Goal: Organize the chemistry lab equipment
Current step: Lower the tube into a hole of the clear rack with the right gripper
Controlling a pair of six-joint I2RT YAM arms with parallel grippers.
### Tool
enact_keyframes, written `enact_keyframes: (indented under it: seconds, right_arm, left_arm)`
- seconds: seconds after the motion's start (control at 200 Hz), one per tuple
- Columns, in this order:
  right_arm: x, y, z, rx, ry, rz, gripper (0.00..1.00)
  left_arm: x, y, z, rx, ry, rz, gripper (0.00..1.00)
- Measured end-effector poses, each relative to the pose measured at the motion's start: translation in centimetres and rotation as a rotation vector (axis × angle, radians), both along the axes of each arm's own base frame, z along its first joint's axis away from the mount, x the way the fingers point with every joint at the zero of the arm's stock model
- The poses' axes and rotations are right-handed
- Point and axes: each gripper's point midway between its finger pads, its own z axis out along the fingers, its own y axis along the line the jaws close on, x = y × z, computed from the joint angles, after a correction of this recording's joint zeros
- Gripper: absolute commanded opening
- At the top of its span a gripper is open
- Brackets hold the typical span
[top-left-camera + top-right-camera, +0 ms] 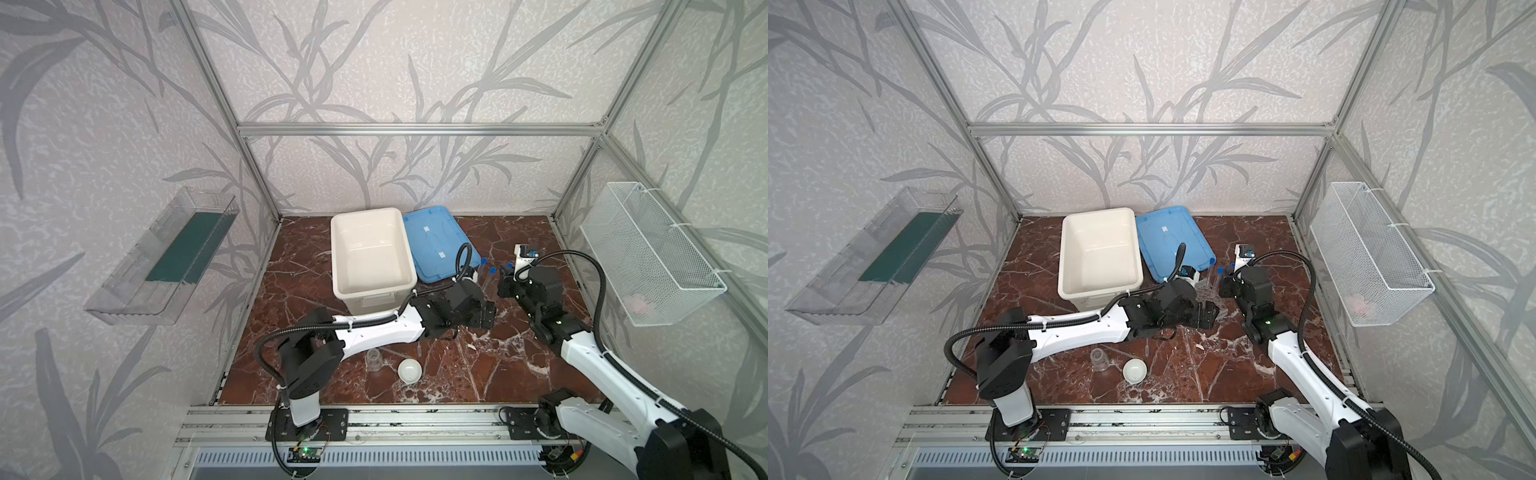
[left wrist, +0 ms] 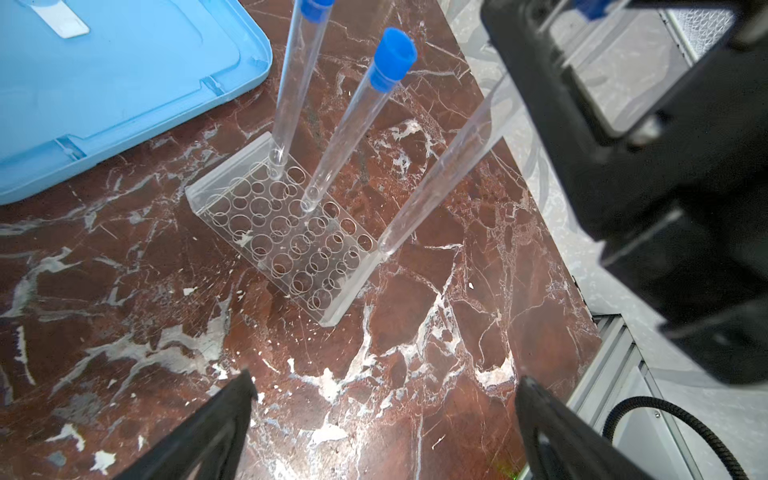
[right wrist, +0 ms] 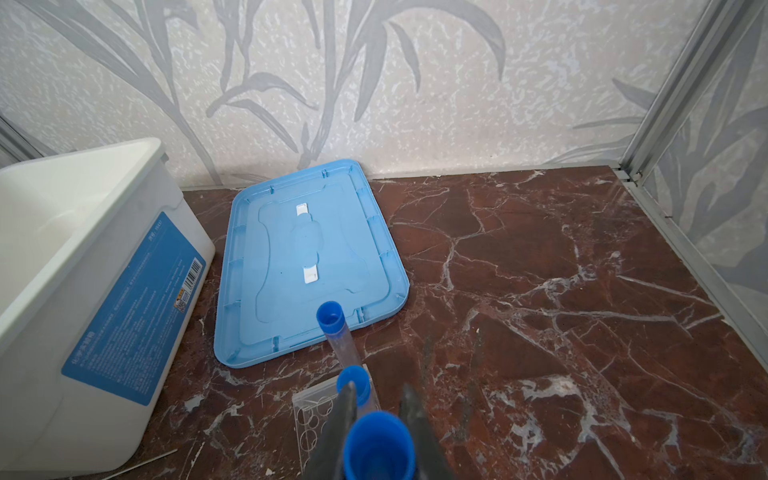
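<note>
My right fingers (image 3: 345, 411) are clenched on the third test tube (image 2: 436, 174) near its blue cap; it leans, with its round bottom at the end wall of the clear rack (image 2: 349, 291), outside the holes. Two other tubes (image 2: 353, 124) stand tilted in the rack, beside the blue lid (image 2: 104, 83), nearer the desk's (image 2: 124, 311) right edge than its left; my left fingers (image 2: 216, 424) hang released nearby; the jar (image 1: 375, 359) and white dish (image 1: 409, 370) sit near the front edge.

An open white tub (image 1: 370, 301) stands at the back of the red-brown marble desk (image 1: 299, 266), its blue lid (image 1: 436, 245) lying flat beside it. A clear bin (image 1: 137, 286) and a wire basket (image 1: 623, 232) hang on the side walls.
</note>
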Motion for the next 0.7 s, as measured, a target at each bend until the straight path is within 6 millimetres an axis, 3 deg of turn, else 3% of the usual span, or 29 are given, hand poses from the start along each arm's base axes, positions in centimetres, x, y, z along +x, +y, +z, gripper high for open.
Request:
enact_keyframes:
  seconds: [0.37,0.7]
  right_arm:
    - [0.8,-0.2,-3.2,-0.02,0.003,-0.018,0.19]
    - [1.6,-0.6,-3.0,-0.015,-0.04,-0.05,0.2]
  left_arm:
    - [0.6,0.9,-1.4,0.05,-0.02,0.04,0.99]
    - [0.7,0.9,-3.9,0.098,0.001,0.04,0.99]
